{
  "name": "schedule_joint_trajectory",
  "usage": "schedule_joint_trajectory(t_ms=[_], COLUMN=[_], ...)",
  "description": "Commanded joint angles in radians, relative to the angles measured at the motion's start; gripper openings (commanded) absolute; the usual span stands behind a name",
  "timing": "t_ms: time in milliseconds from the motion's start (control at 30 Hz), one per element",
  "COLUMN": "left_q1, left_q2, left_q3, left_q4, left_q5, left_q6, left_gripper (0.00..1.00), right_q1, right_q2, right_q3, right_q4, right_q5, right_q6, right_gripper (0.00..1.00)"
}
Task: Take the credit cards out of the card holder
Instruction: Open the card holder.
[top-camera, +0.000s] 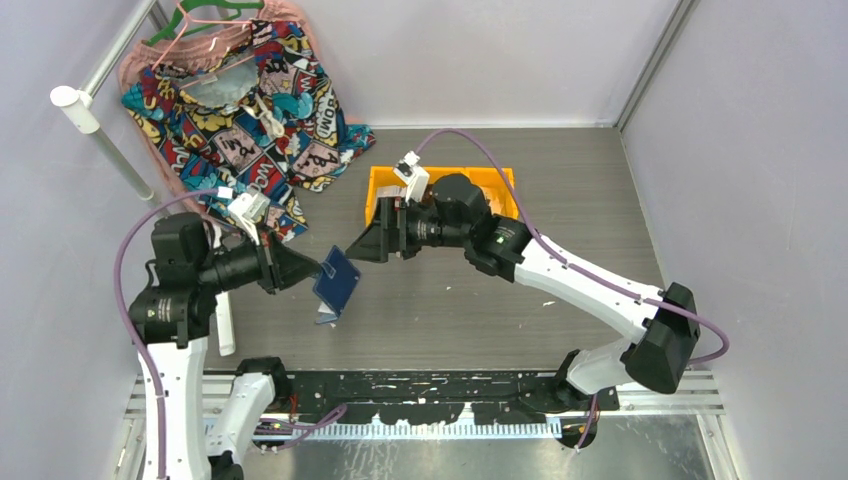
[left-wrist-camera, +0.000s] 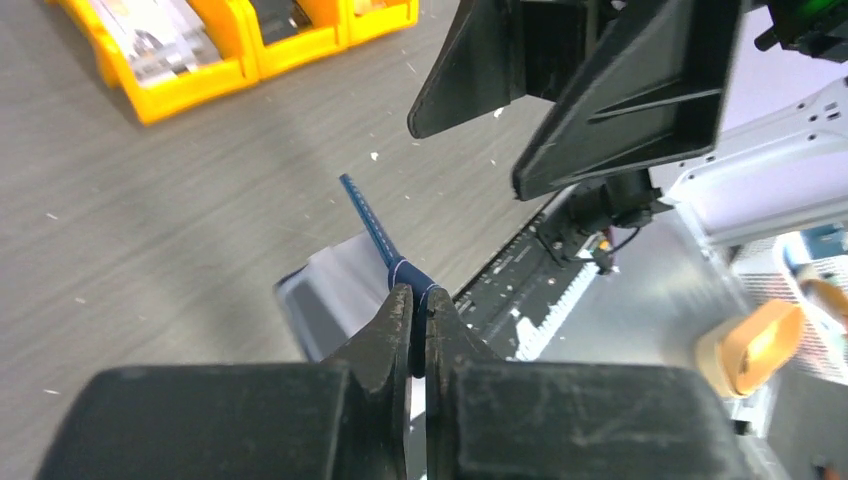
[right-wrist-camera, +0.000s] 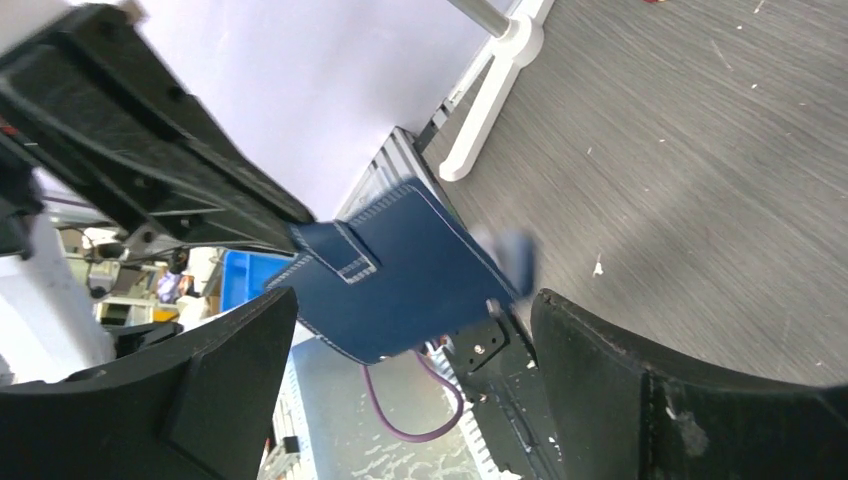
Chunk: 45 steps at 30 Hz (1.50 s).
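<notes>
Nearest, just past the arm bases, the left gripper (top-camera: 312, 272) holds the card holder (top-camera: 337, 283) up off the table (top-camera: 560, 200), its fingers pressed together on one stitched edge so the wallet hangs clear, presumably so the other arm has room to work on it. The holder is a flat navy rectangle, leather-like with pale stitching, and the right wrist view shows a short snap tab (right-wrist-camera: 340, 255) folded across its face, though it hangs open. No credit cards show plainly; a pale sliver (top-camera: 325, 318) sits under its lower edge, and I cannot tell whether that is a card. Just beyond, the right gripper (top-camera: 360, 247) faces the holder with its broad, wedge-shaped matte black fingers (right-wrist-camera: 220, 390) spread wide on either side of it, not touching, likely lined up to take the free side or the tab. Farther back, glossy yellow plastic bins (top-camera: 385, 190) stand on the grey, wood-grained table, and a soft comic-print garment (top-camera: 250, 90) hangs at the far left.
</notes>
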Motion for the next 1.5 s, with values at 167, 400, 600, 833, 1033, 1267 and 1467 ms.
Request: schedule_joint_trajectory(t_ms=[167,400,600,833,1033,1267,1467], left_q1=[-0.004,-0.004,-0.003,-0.003,-0.003,-0.003,-0.002], left_q2=[0.039,-0.025,-0.002,0.026,0.027,0.027,0.033], left_q3=[0.175,0.103,0.122,0.182,0.212,0.24,0.244], left_q4=[-0.051,0.109,0.073,0.007,-0.018,-0.037,-0.041], left_q5=[-0.104,-0.327,-0.398,-0.435,-0.45,-0.416,-0.352], left_q6=[0.208,0.021,-0.086,-0.129,-0.146,-0.165,-0.186], left_gripper=[0.0,0.0,0.0,0.0,0.0,0.0,0.19], right_q1=[0.007,0.227,0.413,0.495,0.512,0.511,0.494], right_q2=[0.021,-0.033,0.053,0.203,0.278,0.267,0.19], right_q3=[0.132,0.106,0.172,0.299,0.325,0.284,0.221], right_q4=[-0.153,-0.101,-0.075,-0.027,0.066,0.147,0.159], right_q5=[0.051,0.423,0.738,0.97,1.058,1.031,0.916], right_q6=[-0.2,-0.324,-0.507,-0.679,-0.737,-0.757,-0.704], right_gripper=[0.99,1.0,1.0,0.98,0.86,0.2,0.01])
